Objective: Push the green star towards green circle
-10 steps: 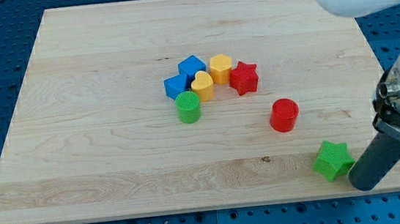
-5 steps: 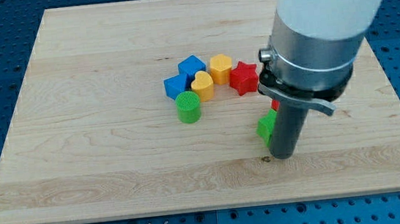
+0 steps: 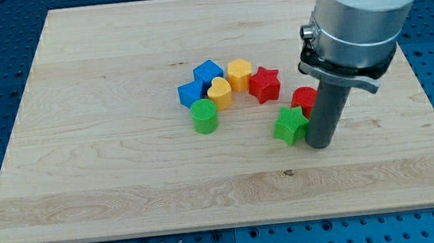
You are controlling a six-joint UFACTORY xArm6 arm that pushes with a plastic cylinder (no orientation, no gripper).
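The green star [image 3: 289,124] lies right of the board's middle, touching my tip [image 3: 320,145] on its right side. The green circle [image 3: 204,116] is a green cylinder standing to the star's left, about a hundred pixels away, just below the cluster of blocks. The red cylinder [image 3: 303,97] sits right above the star, partly hidden behind my rod.
A tight cluster lies above the green circle: two blue blocks [image 3: 200,81], a yellow heart [image 3: 219,93], a yellow hexagon [image 3: 239,74] and a red star [image 3: 264,83]. The wooden board [image 3: 111,179] ends near the view's bottom and right.
The green star has moved from the board's bottom right corner up and left to just below the red cylinder. My tip followed it, then shifted slightly right of it.
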